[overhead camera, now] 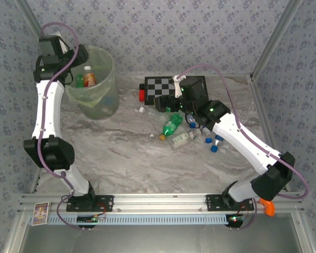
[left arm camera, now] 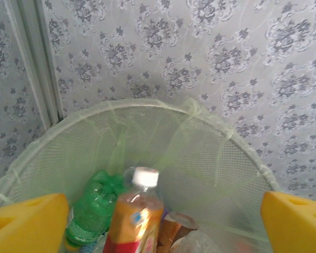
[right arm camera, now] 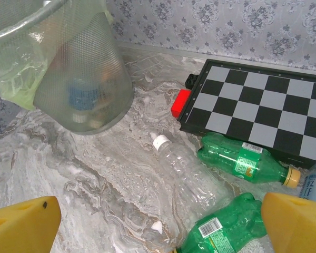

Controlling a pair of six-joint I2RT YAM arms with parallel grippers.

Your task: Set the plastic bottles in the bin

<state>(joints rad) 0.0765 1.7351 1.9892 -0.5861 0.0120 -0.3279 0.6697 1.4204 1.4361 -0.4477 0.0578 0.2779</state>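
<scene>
My left gripper (left arm camera: pixel 163 226) hangs open over the bin (left arm camera: pixel 221 132), its yellow fingers (left arm camera: pixel 26 221) wide apart. Below them, inside the bin, an orange-brown bottle (left arm camera: pixel 134 216) with a white cap stands tilted beside a green bottle (left arm camera: pixel 92 208). From the top view the left gripper (overhead camera: pixel 76 58) is at the bin's (overhead camera: pixel 109 66) left rim. My right gripper (right arm camera: pixel 160 226) is open high over the table, holding nothing. Under it lies a clear bottle (right arm camera: pixel 192 176), with two green bottles (right arm camera: pixel 242 161) (right arm camera: pixel 224 226) beside it. More bottles (overhead camera: pixel 181 138) lie in mid-table.
A black-and-white checkerboard (right arm camera: pixel 263 105) lies at the back with a red block (right arm camera: pixel 180 103) at its left corner. Blue-capped bottles (overhead camera: pixel 216 143) lie beside the right arm. Metal frame posts and patterned walls close in the table on three sides.
</scene>
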